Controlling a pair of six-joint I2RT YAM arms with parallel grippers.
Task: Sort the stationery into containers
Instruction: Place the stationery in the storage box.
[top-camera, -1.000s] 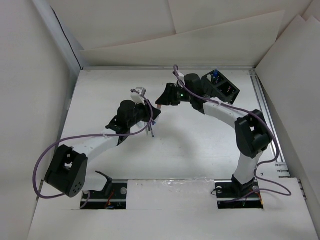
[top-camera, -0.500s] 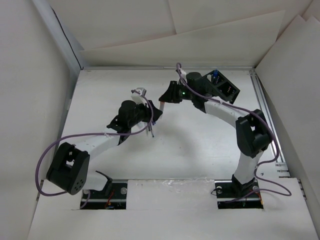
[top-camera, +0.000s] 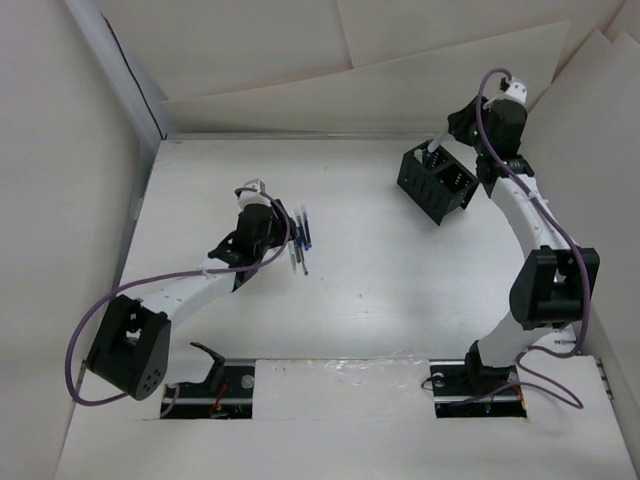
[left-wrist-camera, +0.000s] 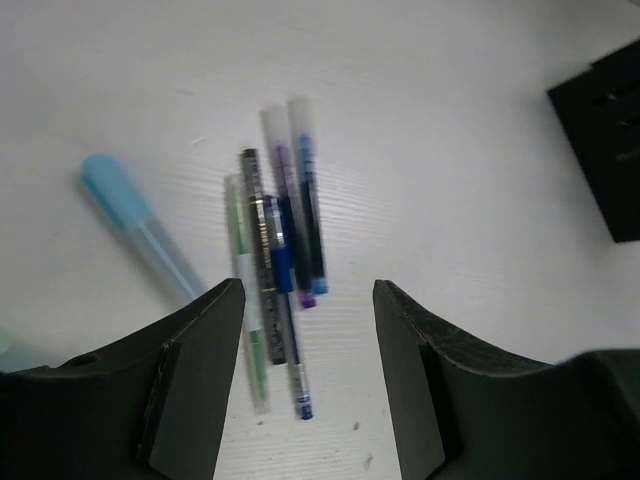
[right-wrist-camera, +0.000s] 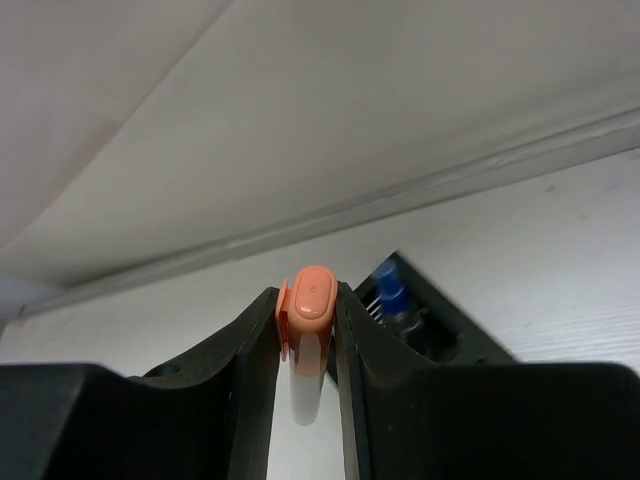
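Note:
Several thin pens (left-wrist-camera: 280, 250), blue, dark, purple and green-clear, lie side by side on the white table; they also show in the top view (top-camera: 300, 238). A light-blue-capped pen (left-wrist-camera: 135, 228) lies to their left. My left gripper (left-wrist-camera: 308, 295) is open and empty, well above the table, by the left side of the pens (top-camera: 280, 242). My right gripper (right-wrist-camera: 308, 312) is shut on an orange-capped clear pen (right-wrist-camera: 312, 300), held above the black organizer (top-camera: 436, 185) at the back right. A blue pen (right-wrist-camera: 390, 290) stands in the organizer (right-wrist-camera: 440, 335).
White panel walls stand behind and on both sides of the table. A metal rail (top-camera: 530, 220) runs along the right edge. A corner of the organizer (left-wrist-camera: 600, 130) shows at the top right of the left wrist view.
My right arm has swung from the table's middle to the back right, carrying the orange-capped pen over the organizer. My left gripper has drawn back left, uncovering the row of pens.

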